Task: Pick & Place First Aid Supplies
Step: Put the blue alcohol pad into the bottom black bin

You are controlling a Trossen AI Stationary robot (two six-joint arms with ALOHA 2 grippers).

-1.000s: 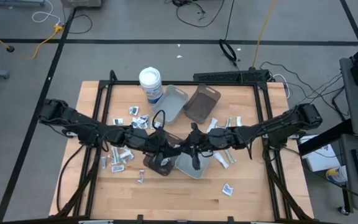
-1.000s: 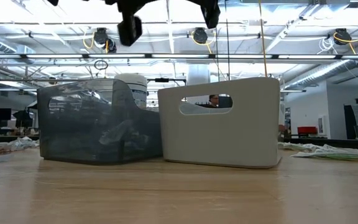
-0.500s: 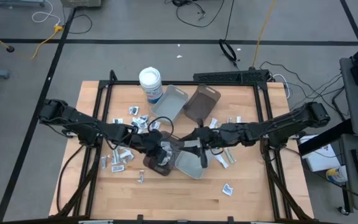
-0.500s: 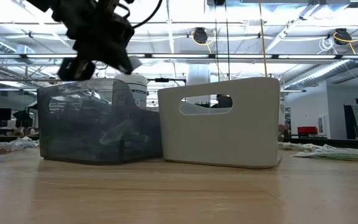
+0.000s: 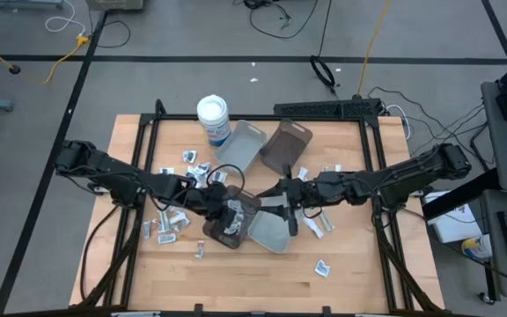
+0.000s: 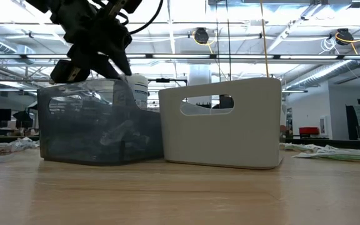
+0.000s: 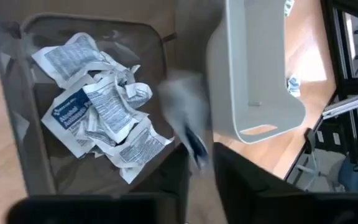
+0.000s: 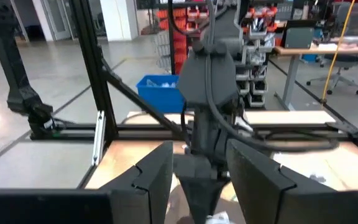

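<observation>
Lying crumpled in the brown tray [image 7: 17, 124], a heap of white packets [image 7: 98, 115] covers its floor, and a blurred grey-blue packet [image 7: 188, 118] shows just beyond the left gripper [image 7: 197, 165], over the tray's edge beside the grey tray [image 7: 253, 68]. The left gripper's fingers [image 7: 241, 180] stand slightly apart with nothing clamped between them. From above, this gripper [image 5: 229, 214] hovers over the brown tray [image 5: 211, 231] at the table's middle, and the grey tray [image 5: 271, 231] sits touching it on the right. At table height the gripper [image 6: 92, 65] hangs just above the brown tray's rim [image 6: 74, 125].

More packets [image 5: 170, 220] lie scattered on the wood left of the trays, others [image 5: 317, 224] right of them, and one [image 5: 322, 269] near the front edge. The right gripper [image 5: 282, 195] is poised above the grey tray's far side, fingers [image 8: 154, 174] parted and empty.

Two further trays [image 5: 267, 145] lean together toward the back, with a white tub [image 5: 213, 119] beside them.
</observation>
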